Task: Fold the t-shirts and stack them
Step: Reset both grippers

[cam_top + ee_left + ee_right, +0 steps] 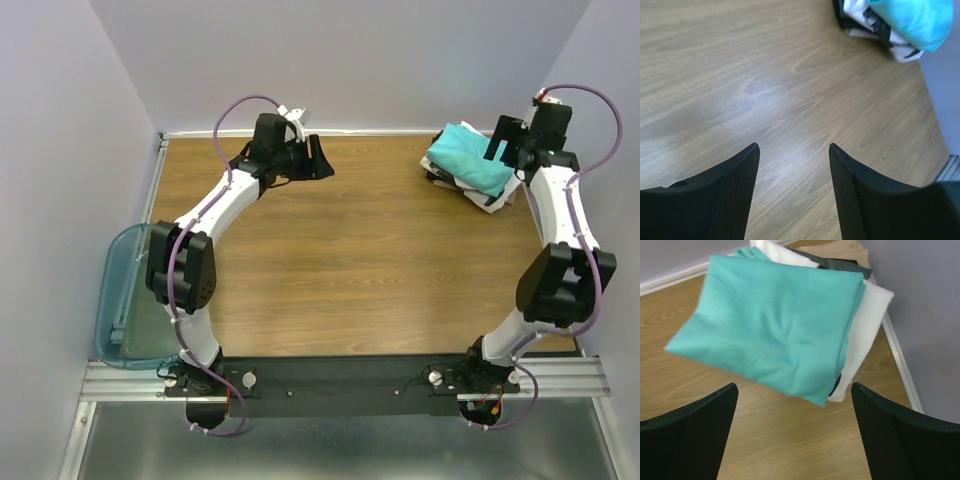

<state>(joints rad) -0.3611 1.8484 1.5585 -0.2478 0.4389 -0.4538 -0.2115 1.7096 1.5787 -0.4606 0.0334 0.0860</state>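
While I look through the right wrist camera, the teal t-shirt (770, 325) shows as a flat folded rectangle, smooth with a few soft creases. It lies on top of the white t-shirt (870, 315), which sticks out at its right side and its far side. The stack sits in the far right corner of the table (350, 260), close to the wall.

I count at least four shirts, two arms and one plastic bin (108, 290).

The right gripper (794, 390) hovers just before the stack, its fingers spread wide and gripping nothing. The left gripper (794, 147) is open too, with only bare wood between its fingers, well apart from the shirts.

The black print on the white shirt I see clearly from the left wrist camera, along the folded edge. The bin, beside the left edge of the table, appears only in the top view.
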